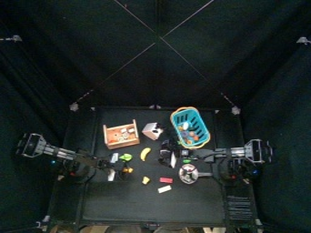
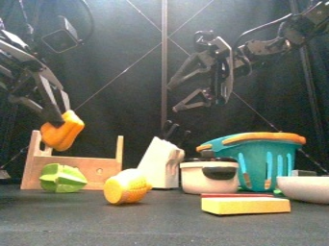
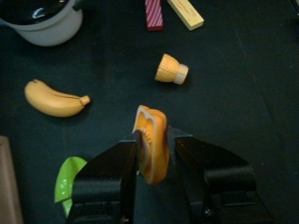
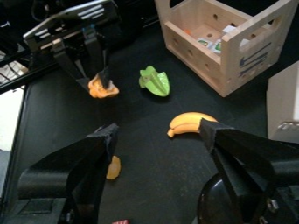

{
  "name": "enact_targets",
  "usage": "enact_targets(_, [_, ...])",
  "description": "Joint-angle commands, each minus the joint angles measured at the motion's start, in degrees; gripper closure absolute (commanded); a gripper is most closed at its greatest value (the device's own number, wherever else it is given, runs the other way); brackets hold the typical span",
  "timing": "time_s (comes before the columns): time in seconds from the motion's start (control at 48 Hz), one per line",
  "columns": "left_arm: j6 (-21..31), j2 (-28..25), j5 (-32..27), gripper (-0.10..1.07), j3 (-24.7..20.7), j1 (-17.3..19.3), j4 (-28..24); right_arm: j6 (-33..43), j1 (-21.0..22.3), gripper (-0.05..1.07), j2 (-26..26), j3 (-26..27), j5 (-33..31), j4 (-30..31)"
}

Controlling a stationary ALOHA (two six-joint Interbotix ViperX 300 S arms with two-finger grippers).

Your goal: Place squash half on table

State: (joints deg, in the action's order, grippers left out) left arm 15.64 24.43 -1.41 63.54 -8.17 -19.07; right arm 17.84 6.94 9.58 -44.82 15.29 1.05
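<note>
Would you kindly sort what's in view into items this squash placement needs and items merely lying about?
Belongs to the job:
squash half, clamped in the left tool
table

Just lying about:
banana
green piece
wooden crate
teal basket
yellow block

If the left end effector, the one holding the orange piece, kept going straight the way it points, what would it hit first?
Probably just the bare table. The left end effector points down, gripping the orange squash half, and only black surface shows below it. The green piece and banana lie off to the sides, though depth is hard to judge.
</note>
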Motion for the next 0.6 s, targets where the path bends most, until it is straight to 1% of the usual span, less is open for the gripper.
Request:
enact_targets(0.0, [0.0, -4.1, 3.2, 0.27, -1.2, -0.8, -0.2, 0.1, -0.1, 0.00, 0.4, 0.6, 0.5, -0.1])
enact_targets(0.167, [0.1, -11.5, 4.0, 0.22, -2.6, -0.8, -0.6, 0.1, -0.2, 0.00, -0.5, 0.4, 0.3, -0.1])
enact_targets(0.25, [0.1, -13.8, 4.0, 0.18, -3.7, -0.8, -0.6, 0.0, -0.2, 0.00, -0.5, 0.4, 0.3, -0.1])
enact_targets(0.417, [0.0, -16.3, 3.9, 0.09, -5.4, -0.8, -0.7, 0.1, -0.2, 0.00, -0.5, 0.3, 0.3, -0.2])
enact_targets(0.583, [0.0, -16.5, 3.9, 0.08, -5.7, -0.7, -0.8, 0.0, -0.2, 0.00, -0.7, 0.2, 0.3, -0.2])
